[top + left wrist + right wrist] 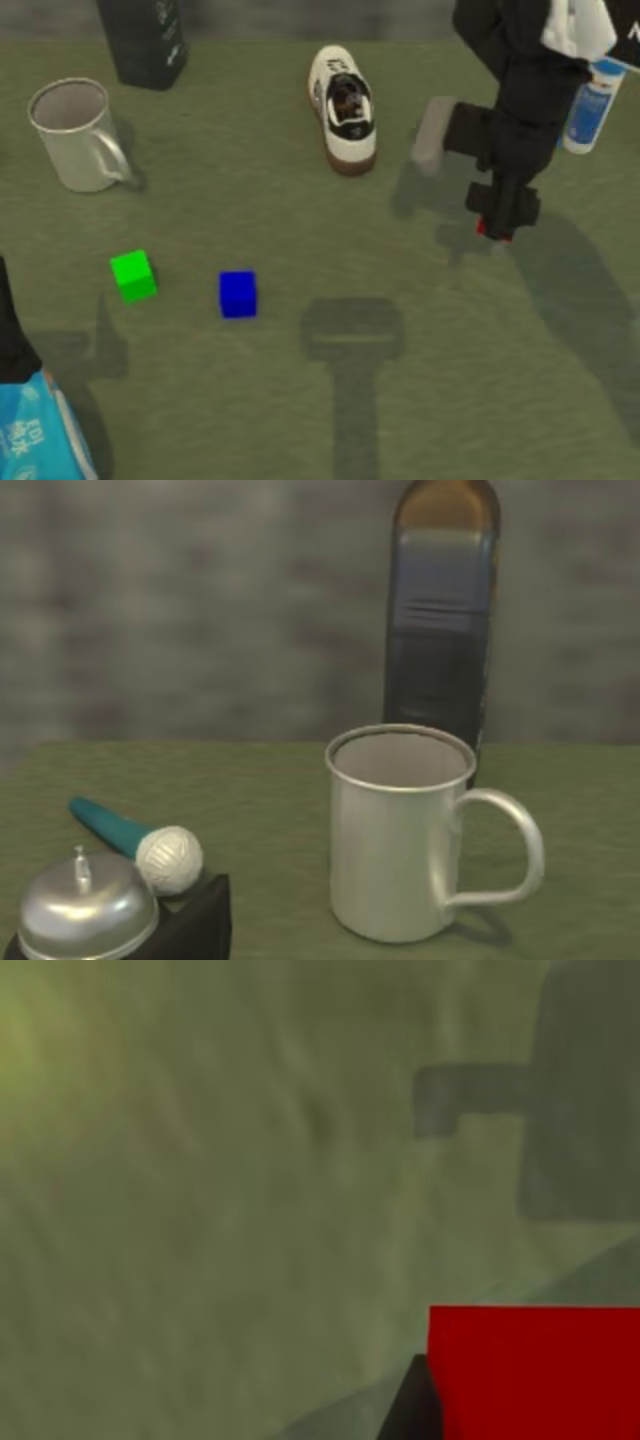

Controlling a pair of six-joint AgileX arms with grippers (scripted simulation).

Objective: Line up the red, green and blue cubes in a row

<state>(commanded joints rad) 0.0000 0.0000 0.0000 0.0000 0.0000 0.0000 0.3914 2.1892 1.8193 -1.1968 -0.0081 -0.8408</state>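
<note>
The green cube (133, 276) and the blue cube (238, 294) sit on the green cloth at the left, about one cube-width apart. Only a sliver of the red cube (486, 229) shows under my right gripper (497, 228) in the right half of the table. In the right wrist view the red cube (535, 1375) fills the corner, with a dark finger (408, 1405) against its side and the cloth well below. My left arm (10, 330) is parked at the left edge.
A metal mug (75, 130) and a dark bottle (145, 40) stand at the back left. A shoe (343, 105) lies at the back centre, a white-and-blue bottle (592, 105) stands at the back right, and a blue pack (35, 435) lies at the front left. A bell (85, 910) and a teal microphone (140, 845) lie near the mug.
</note>
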